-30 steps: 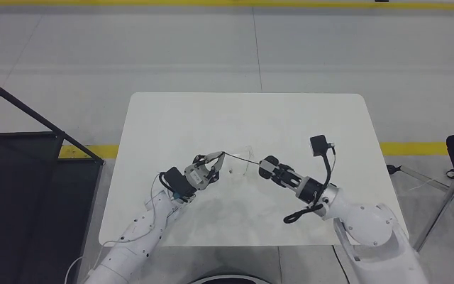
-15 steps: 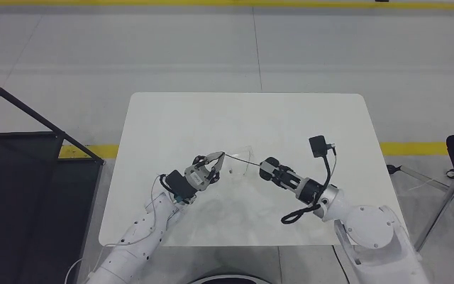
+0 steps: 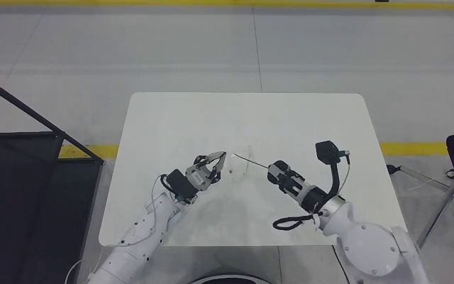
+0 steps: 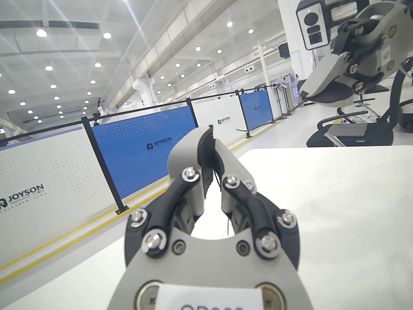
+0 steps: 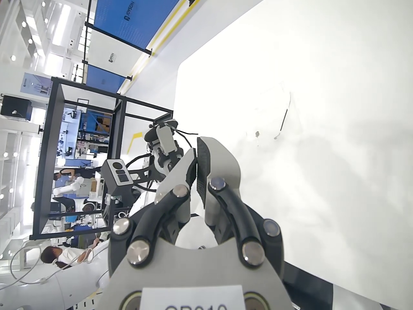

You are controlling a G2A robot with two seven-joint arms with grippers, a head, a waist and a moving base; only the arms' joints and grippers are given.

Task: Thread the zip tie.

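Note:
The zip tie (image 3: 250, 160) is a thin black strip held above the white table (image 3: 298, 121). My right gripper (image 3: 270, 168) is shut on one end of it. The free end points at my left gripper (image 3: 221, 155), a short gap away. In the right wrist view the zip tie (image 5: 187, 133) runs from my right gripper (image 5: 197, 143) toward the left gripper (image 5: 163, 137). My left gripper (image 4: 209, 137) is shut, and a thin black strand shows between its pads. The right gripper (image 4: 303, 93) faces it, higher and off to one side.
Both arms hover over the table's near half, with bare table top behind and to both sides. A dark framed stand (image 3: 28, 177) sits off the table's left edge. A small speck (image 5: 257, 134) and a faint thin-lined mark lie on the surface.
My right gripper has drawn back to the right with the zip tie. The tie's free end, which reached the left fingertips before, now stands apart from them. The left arm has barely moved.

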